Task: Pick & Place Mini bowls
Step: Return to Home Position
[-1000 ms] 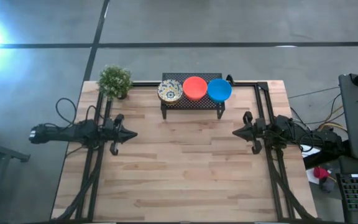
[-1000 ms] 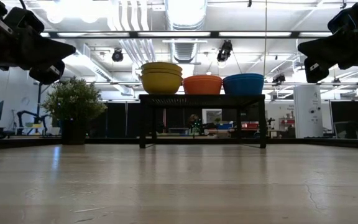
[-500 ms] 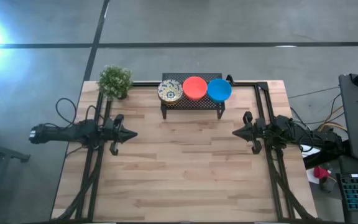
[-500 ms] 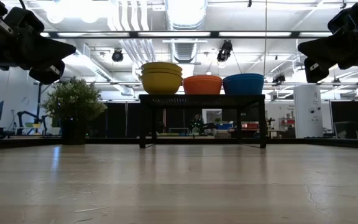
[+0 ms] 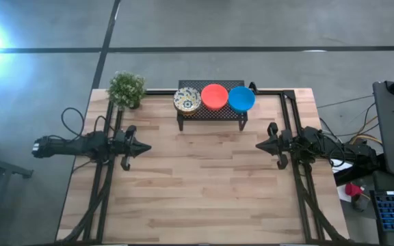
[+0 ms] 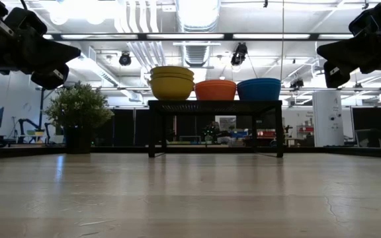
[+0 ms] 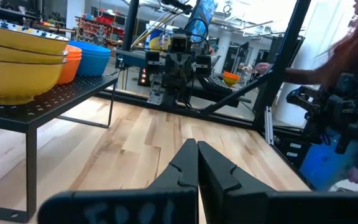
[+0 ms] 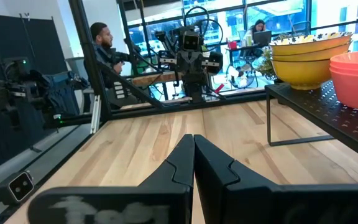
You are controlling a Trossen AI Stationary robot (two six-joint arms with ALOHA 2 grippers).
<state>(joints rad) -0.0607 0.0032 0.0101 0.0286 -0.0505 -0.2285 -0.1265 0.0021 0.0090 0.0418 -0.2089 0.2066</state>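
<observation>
High view shows the left hand [image 5: 144,147] and the right hand [image 5: 258,145] parked in front of the black mesh rack [image 5: 211,115], one off each end, unmoved from a second ago. Each has its two fingers pressed together on nothing, which I read as the job done and the arms home. On top of the rack sit nested yellow bowls [image 5: 187,101] at the left hand's end, orange-red bowls [image 5: 214,96] in the middle and blue bowls [image 5: 241,98] at the right hand's end, all smooth, glossy, round and shallow, on thin-legged perforated metal above a pale plank worktop [image 5: 197,191].
</observation>
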